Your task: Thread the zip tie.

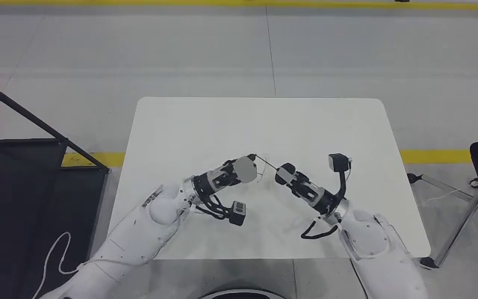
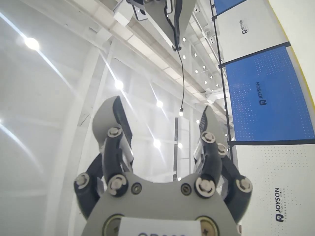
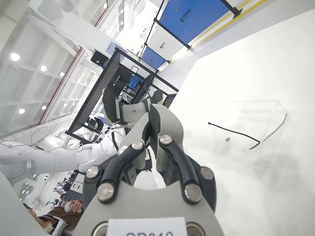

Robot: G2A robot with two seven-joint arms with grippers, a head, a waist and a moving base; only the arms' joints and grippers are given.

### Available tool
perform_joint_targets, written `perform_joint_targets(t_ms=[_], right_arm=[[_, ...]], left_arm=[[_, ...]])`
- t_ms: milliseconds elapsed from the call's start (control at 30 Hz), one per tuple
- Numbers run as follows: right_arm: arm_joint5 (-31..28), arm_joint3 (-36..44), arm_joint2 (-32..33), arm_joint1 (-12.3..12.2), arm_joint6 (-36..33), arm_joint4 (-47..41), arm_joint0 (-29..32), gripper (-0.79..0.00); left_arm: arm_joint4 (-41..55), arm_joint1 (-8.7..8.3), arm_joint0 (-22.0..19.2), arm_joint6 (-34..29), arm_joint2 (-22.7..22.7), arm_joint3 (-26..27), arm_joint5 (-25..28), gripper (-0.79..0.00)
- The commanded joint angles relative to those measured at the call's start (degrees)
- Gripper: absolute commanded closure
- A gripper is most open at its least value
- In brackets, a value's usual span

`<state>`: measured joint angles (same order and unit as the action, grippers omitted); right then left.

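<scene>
Plastic, black and thread-thin, one zip tie (image 2: 183, 79) juts in a slight bow from the right gripper (image 2: 176, 45), which is clamped on its end, above the desk (image 1: 224, 119) between the middle and the near edge. The left gripper (image 2: 161, 104) faces it, spread apart and holding nothing. A second zip tie (image 3: 233, 132) lies in a clear tray (image 3: 283, 121).

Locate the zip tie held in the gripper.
Left wrist view: the zip tie runs from the shut right gripper toward the open left gripper, between both arms.
</scene>
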<state>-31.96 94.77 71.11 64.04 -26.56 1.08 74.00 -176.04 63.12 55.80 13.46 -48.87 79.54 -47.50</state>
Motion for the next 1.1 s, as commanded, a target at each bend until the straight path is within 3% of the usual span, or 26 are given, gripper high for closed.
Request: perform_joint_targets(t_ms=[0,133,667,767,800,867,967,1067], right_arm=[[0.0,-0.1,-0.2,0.1,0.1,-0.4,-0.1,0.0],[0.0,-0.3,-0.3,0.2,0.1,-0.8,-0.3,0.0],[1.1,0.6,-0.5,0.3,1.2,-0.5,0.2,0.0],[1.0,0.6,-0.3,0.4,1.4,-0.7,0.3,0.0],[1.1,0.6,-0.3,0.4,1.4,-0.8,0.3,0.0],[1.1,0.6,-0.2,0.4,1.2,-0.9,0.3,0.0],[1.3,0.5,-0.2,0.4,0.8,-0.9,0.2,0.0],[1.5,0.4,-0.2,0.4,0.6,-0.9,0.1,0.0]], left_arm=[[0.0,0.59,-0.8,-1.1,1.1,-1.4,-0.8,-0.763],[0.0,1.26,-2.4,0.4,3.0,-3.9,0.1,-0.785],[0.0,1.33,-1.8,-0.3,2.5,-2.6,1.4,-0.785],[0.0,1.39,-2.0,-1.1,2.8,-2.7,0.5,-0.508],[0.0,1.42,-2.1,-1.1,3.1,-2.8,0.3,-0.453],[0.0,1.45,-2.5,-1.0,3.4,-3.1,0.3,-0.483],[0.0,1.51,-3.2,-1.5,4.5,-3.8,0.2,-0.397],[0.0,1.57,-3.9,-2.2,5.4,-4.3,-0.2,-0.372]])
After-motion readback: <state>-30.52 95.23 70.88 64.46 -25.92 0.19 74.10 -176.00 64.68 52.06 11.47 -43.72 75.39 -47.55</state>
